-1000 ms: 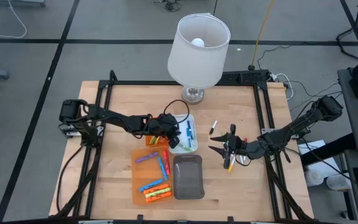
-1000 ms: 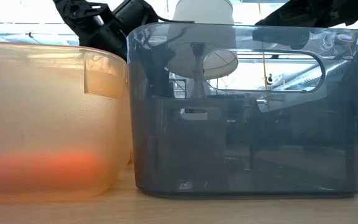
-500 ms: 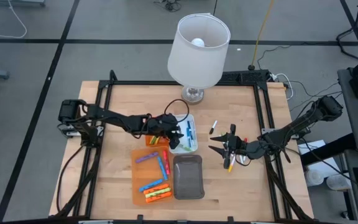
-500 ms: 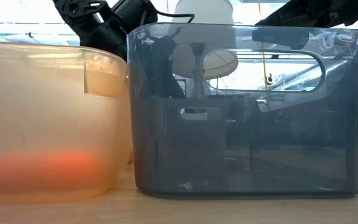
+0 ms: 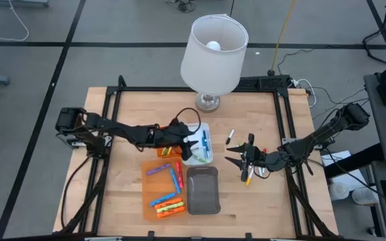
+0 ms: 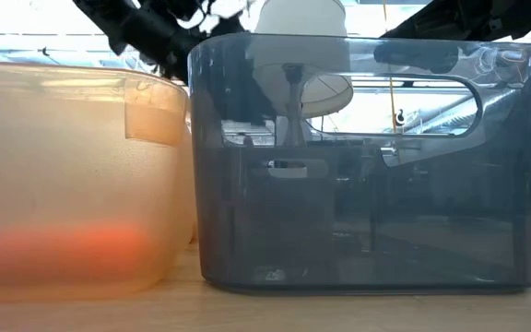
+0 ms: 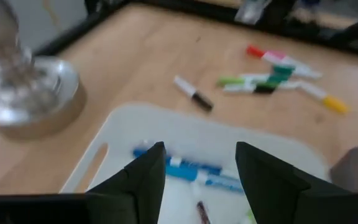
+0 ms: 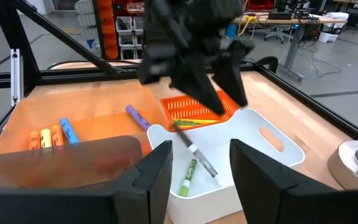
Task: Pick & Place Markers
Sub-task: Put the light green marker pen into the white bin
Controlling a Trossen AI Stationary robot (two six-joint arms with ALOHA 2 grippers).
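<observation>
My left gripper (image 5: 190, 142) (image 7: 197, 177) is open and hovers over the white tray (image 5: 200, 159) (image 7: 120, 127). Blue markers (image 7: 185, 169) lie in that tray. From the right wrist view, a green marker (image 8: 188, 175) and a white-grey marker (image 8: 201, 158) lie in it below the left gripper (image 8: 213, 87). Several coloured markers (image 5: 169, 191) lie in the orange tray (image 5: 147, 201). My right gripper (image 5: 237, 161) (image 8: 201, 149) is open, beside loose markers (image 5: 248, 173) (image 7: 272, 78) on the table. A black-and-white marker (image 5: 230, 136) (image 7: 193, 96) lies apart.
The grey tray (image 5: 203, 191) (image 6: 367, 166) sits next to the orange tray (image 6: 72, 184). A small orange basket (image 5: 167, 151) (image 8: 197, 109) stands by the white tray. A lamp (image 5: 214, 47) stands at the far edge, its base (image 7: 30, 87) near the white tray. A black frame rims the table.
My left gripper has risen above the white tray: in the low view it showed behind the grey tray's wall and now shows higher up behind it. The left arm's shoulder end has shifted slightly toward the table's left edge. My right arm has kept still.
</observation>
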